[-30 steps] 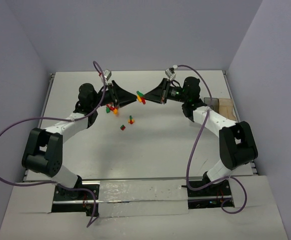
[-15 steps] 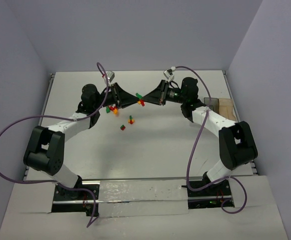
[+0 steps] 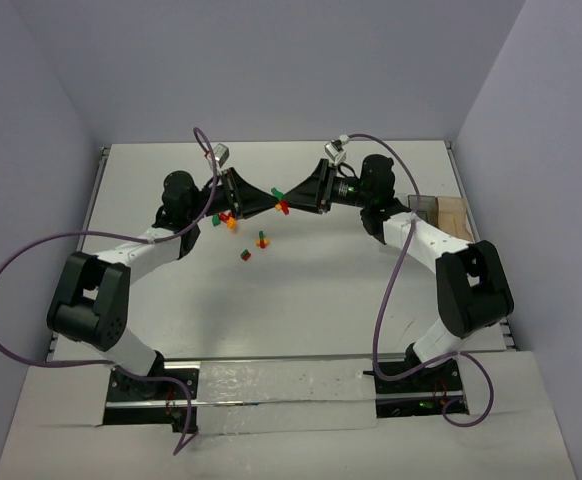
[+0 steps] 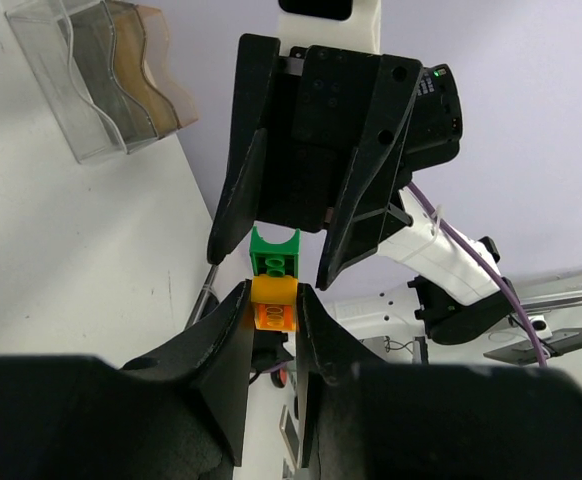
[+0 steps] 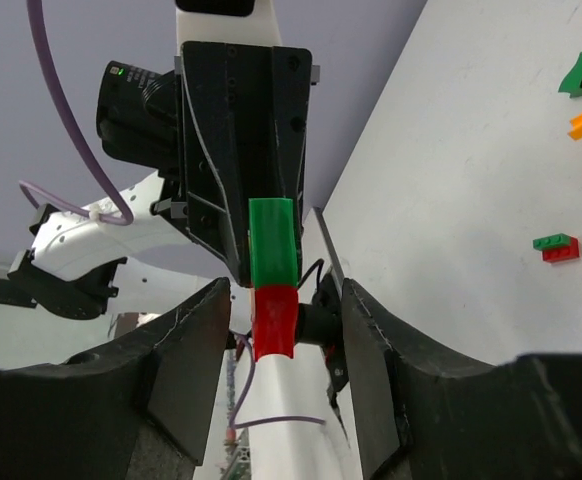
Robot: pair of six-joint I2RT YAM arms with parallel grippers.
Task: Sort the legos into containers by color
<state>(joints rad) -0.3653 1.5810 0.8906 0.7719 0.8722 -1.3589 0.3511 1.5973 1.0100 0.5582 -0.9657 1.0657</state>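
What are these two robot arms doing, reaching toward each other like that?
They meet in mid-air above the table with a small stack of toy bricks between them. The left end effector is clamped on the stack's orange end. The right end effector has its jaws open on either side of the red end. More loose bricks lie on the table below, and the clear sorting bins sit by the right arm.

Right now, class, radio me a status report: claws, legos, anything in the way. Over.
Left claw shut on lego stack, mid-air. Right claw open around its other end. Loose legos on table below; nothing blocking.
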